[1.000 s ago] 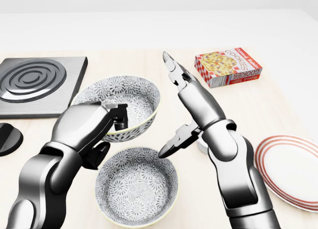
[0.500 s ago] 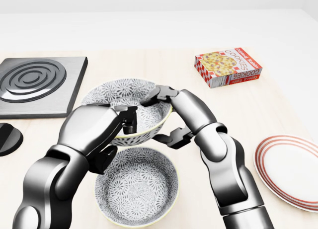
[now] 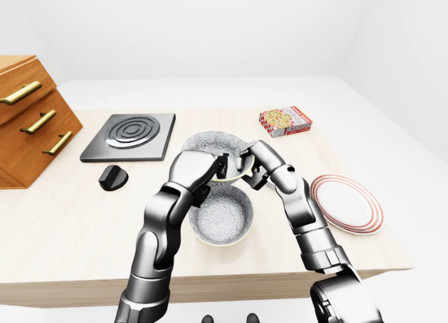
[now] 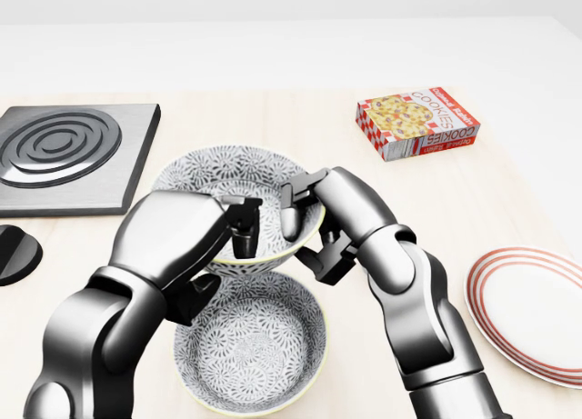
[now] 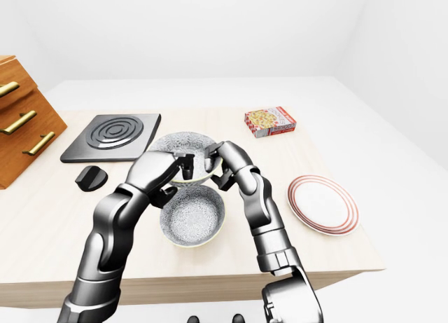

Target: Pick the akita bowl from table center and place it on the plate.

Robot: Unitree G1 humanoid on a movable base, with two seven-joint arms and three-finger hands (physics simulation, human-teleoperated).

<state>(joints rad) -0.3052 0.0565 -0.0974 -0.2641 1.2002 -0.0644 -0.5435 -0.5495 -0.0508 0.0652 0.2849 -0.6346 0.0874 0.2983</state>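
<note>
Two patterned akita bowls show in the head view. The upper bowl (image 4: 218, 178) hangs tilted just above the table, and both hands hold it. My left hand (image 4: 227, 255) is shut on its near rim, one finger hooked inside. On its right rim my right hand (image 4: 305, 239) is shut, fingers curled over the edge and thumb below. The lower bowl (image 4: 255, 351) rests on the table directly under the hands. The red-ringed white plate (image 4: 536, 314) lies at the right edge, apart from both bowls.
A cookies box (image 4: 416, 122) lies at the upper right. A black burner plate (image 4: 64, 151) sits at the upper left, with a small black knob (image 4: 14, 254) below it. A wooden drawer cabinet (image 3: 28, 127) stands at the table's left end.
My right hand swung down from an open, raised pose and closed on the upper bowl's right rim. The left hand kept its hold, and the bowl shifted slightly right.
</note>
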